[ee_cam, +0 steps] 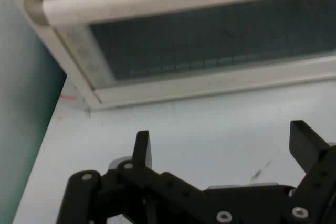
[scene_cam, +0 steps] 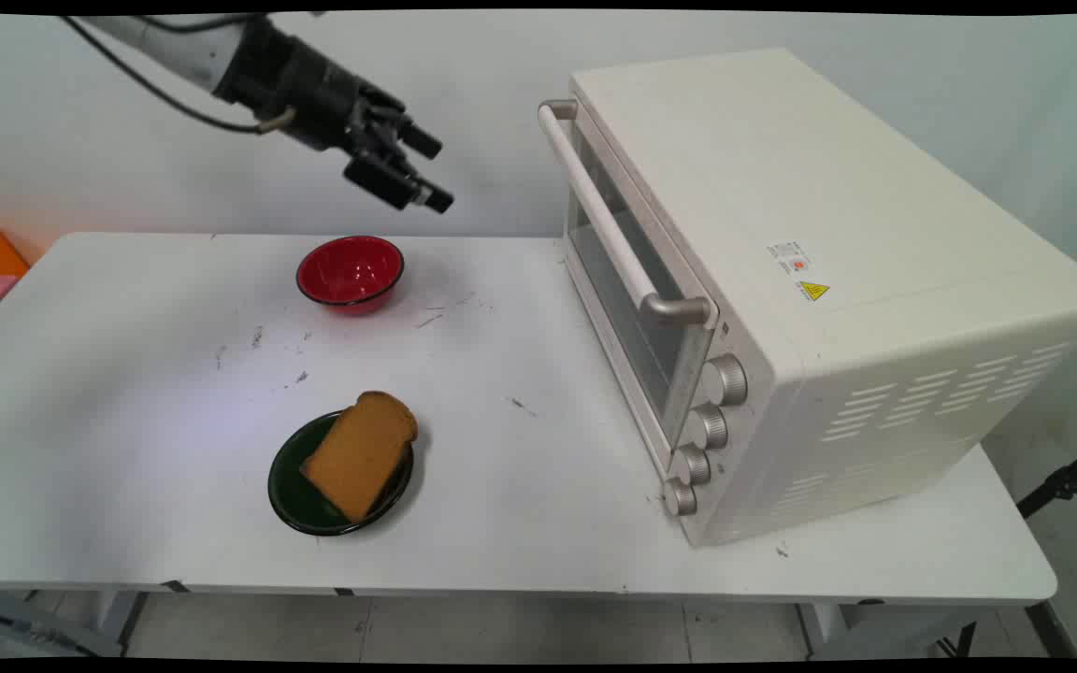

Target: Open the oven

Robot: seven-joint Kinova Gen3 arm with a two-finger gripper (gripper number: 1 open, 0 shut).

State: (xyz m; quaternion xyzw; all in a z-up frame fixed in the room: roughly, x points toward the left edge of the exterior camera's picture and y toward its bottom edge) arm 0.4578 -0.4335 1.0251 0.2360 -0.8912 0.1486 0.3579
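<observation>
From the main view, the black two-finger hand hangs spread wide and empty above the small red bowl, well left of the cream-white toaster oven. A careless swing right could strike its long bar handle. The white surface lies open between bowl and brown bread slice on its dark green plate.

From the hand view, the fingers point toward the oven's closed glass door, with bare surface before it.
</observation>
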